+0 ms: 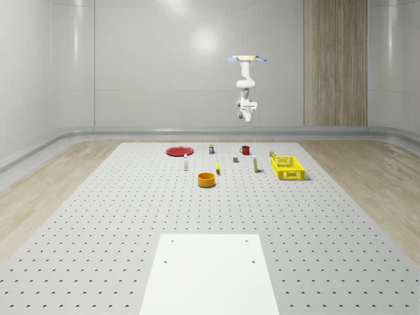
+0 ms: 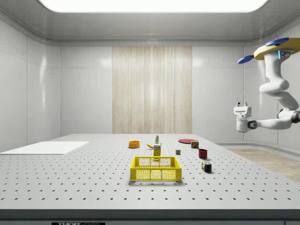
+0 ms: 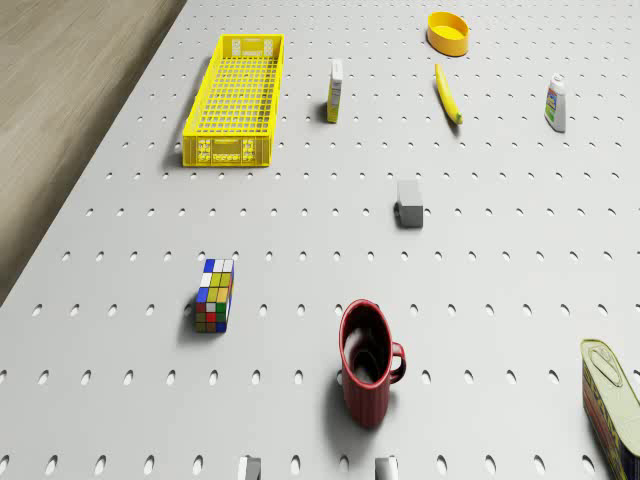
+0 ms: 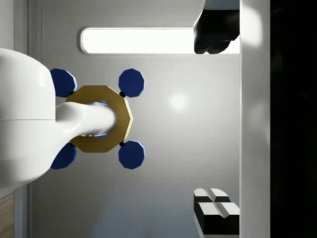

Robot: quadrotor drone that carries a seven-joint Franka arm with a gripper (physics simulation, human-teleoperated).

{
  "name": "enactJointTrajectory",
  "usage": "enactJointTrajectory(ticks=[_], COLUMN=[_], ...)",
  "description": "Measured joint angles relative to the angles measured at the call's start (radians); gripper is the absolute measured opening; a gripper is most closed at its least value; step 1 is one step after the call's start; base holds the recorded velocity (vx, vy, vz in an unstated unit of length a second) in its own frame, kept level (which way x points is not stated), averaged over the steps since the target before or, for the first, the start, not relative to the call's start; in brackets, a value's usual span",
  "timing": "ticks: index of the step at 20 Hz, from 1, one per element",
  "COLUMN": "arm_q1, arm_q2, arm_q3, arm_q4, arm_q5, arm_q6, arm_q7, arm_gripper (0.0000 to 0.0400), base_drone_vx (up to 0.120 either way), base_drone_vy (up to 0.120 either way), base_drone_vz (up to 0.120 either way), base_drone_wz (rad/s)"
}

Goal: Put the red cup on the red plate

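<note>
Overhead, the quadrotor drone (image 1: 248,59) with its gold body and blue rotors hovers high in the air past the far end of the perforated white table (image 1: 131,216), well beyond the red ribbed cup (image 1: 245,149). Its white seven-joint arm (image 2: 276,89) hangs below the body and bends so that the two-finger gripper (image 2: 241,106) points upward, well above every object on the table. From the wrist view the gripper (image 4: 216,121) looks up at the ceiling light and the underside of the drone (image 4: 101,119); the two dark fingers (image 4: 216,212) stand wide apart with nothing between them. The red ribbed cup stands upright on the table, mouth open and handle visible, as the drone view confirms (image 3: 368,362). The flat red round plate (image 1: 178,151) lies well apart from the cup, toward the whole-scene view's left, with nothing on it. Between and around them sit other items: a small grey block (image 3: 408,202), a multicoloured puzzle cube (image 3: 215,295), a yellow mesh basket (image 3: 236,98), a yellow banana (image 3: 448,94), an orange round bowl (image 3: 448,32), a small white bottle (image 3: 556,103), a narrow yellow-and-white carton (image 3: 335,91) and a tin can (image 3: 612,400) between the cup and the plate.
</note>
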Motion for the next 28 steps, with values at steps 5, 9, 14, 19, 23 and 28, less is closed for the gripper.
enactJointTrajectory(ticks=[5, 9, 14, 19, 23, 28], arm_q1=[-0.002, -0.004, -0.005, -0.006, -0.006, -0.007], arm_q2=[0.019, 0.047, 0.073, 0.083, 0.085, 0.085], arm_q3=[0.001, 0.002, 0.003, 0.003, 0.004, 0.004], arm_q4=[0.106, 0.189, 0.258, 0.286, 0.294, 0.296], arm_q5=[0.001, 0.001, 0.002, 0.002, 0.002, 0.002], arm_q6=[-0.084, -0.135, -0.174, -0.188, -0.191, -0.189], arm_q7=[-0.001, -0.002, -0.002, -0.003, -0.003, -0.003], arm_gripper=[0.04, 0.04, 0.04, 0.04, 0.04, 0.04], base_drone_vx=[0.0, 0.0, 0.0, 0.0, 0.07, 0.12], base_drone_vy=[0.0, 0.0, 0.0, 0.0, 0.0, 0.0], base_drone_vz=[0.0, 0.0, 0.0, 0.0, 0.0, 0.0], base_drone_wz=[0.0, 0.0, 0.0, 0.0, 0.0, 0.0])
